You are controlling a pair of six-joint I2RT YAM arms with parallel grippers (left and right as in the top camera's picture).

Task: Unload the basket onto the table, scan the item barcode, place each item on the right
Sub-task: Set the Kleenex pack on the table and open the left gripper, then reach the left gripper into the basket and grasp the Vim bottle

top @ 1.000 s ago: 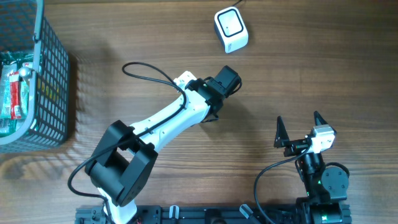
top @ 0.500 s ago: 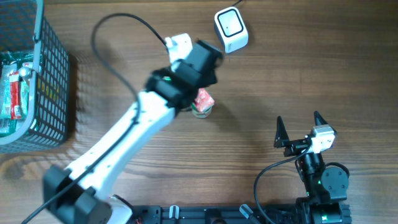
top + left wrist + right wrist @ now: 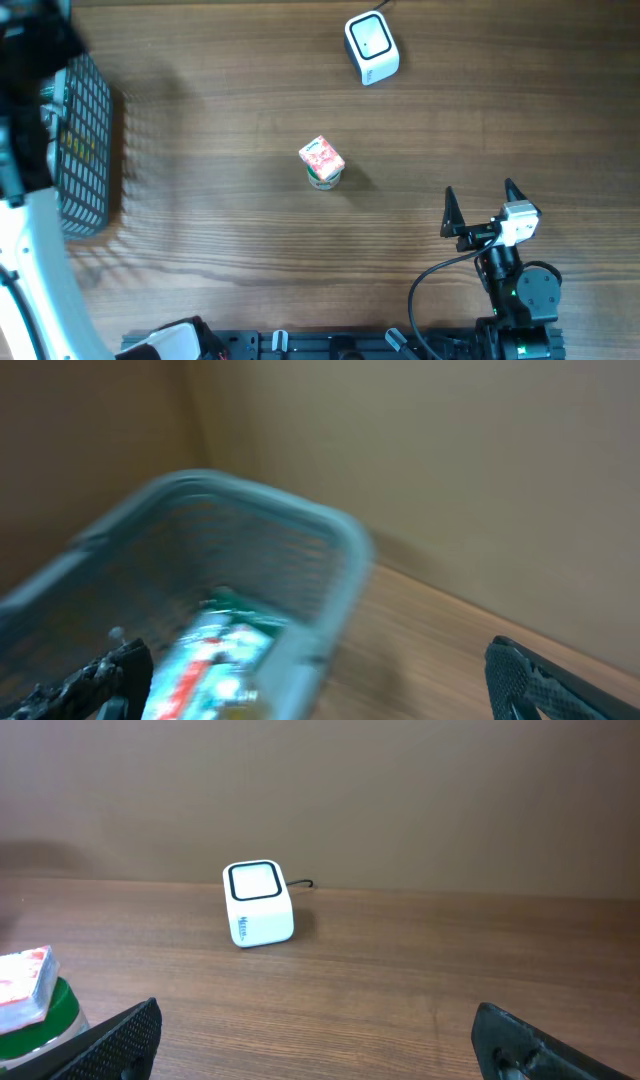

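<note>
My left jaws and right jaws are both spread all the way, gripping nothing. There's one item (image 3: pixel 322 163), a red-and-white pack on a green tub, standing mid-tabletop (image 3: pixel 220 120) with nothing touching it. One white scanner (image 3: pixel 371 46) sits further back, and one mesh basket (image 3: pixel 85 150) is at the left edge, near my left jaws.

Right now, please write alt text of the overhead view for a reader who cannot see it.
A small red-and-white package stands alone on the wooden table, between a white barcode scanner at the top and the open right gripper at lower right. At the left edge, the left arm hangs over a wire basket.
</note>
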